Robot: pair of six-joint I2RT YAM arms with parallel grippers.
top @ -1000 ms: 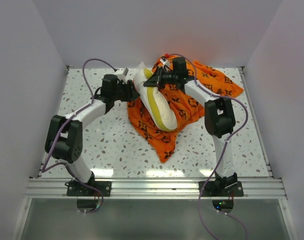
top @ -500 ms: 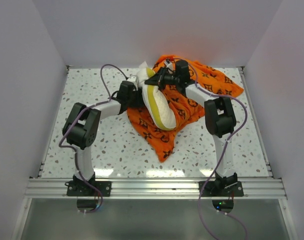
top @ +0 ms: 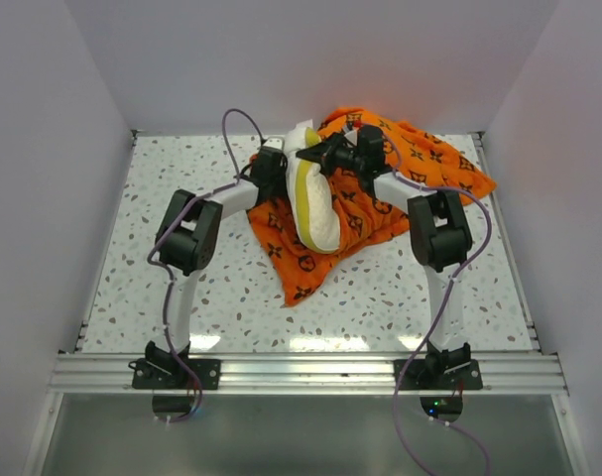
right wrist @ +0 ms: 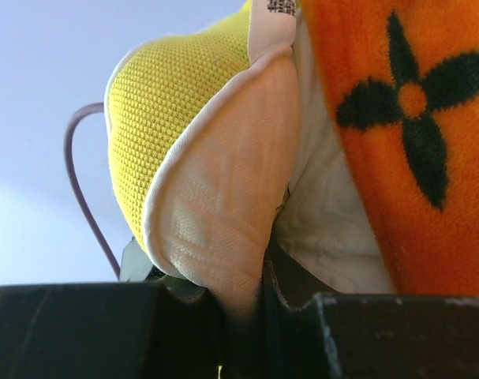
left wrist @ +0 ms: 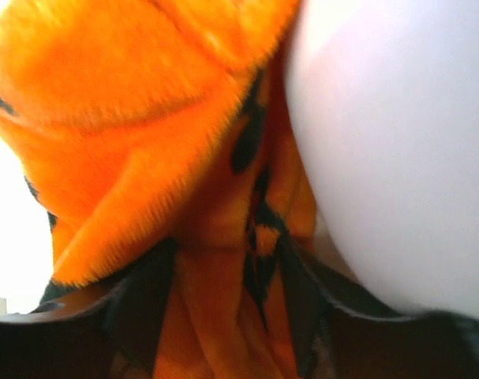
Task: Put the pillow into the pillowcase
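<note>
- The speckled table (top: 380,288) fills the middle of the overhead view, both arms reaching up toward the top centre.
- The pillowcase (top: 375,213) — bright orange with dark motifs — lies crumpled from centre to upper right, one corner pointing down toward the arm bases.
- The pillow (top: 315,203) stands on edge on top of that orange heap, just above centre, yellow band facing up. It is outside the case.
- The right gripper (right wrist: 239,308) is pinched narrow on the pillow's corner; in the wrist view, cream fabric and yellow mesh rise straight out of its jaws.
- The left gripper (left wrist: 223,316) is buried in orange fabric at the pillow's left side — cloth runs between its fingers, but I cannot tell whether it grips.
</note>
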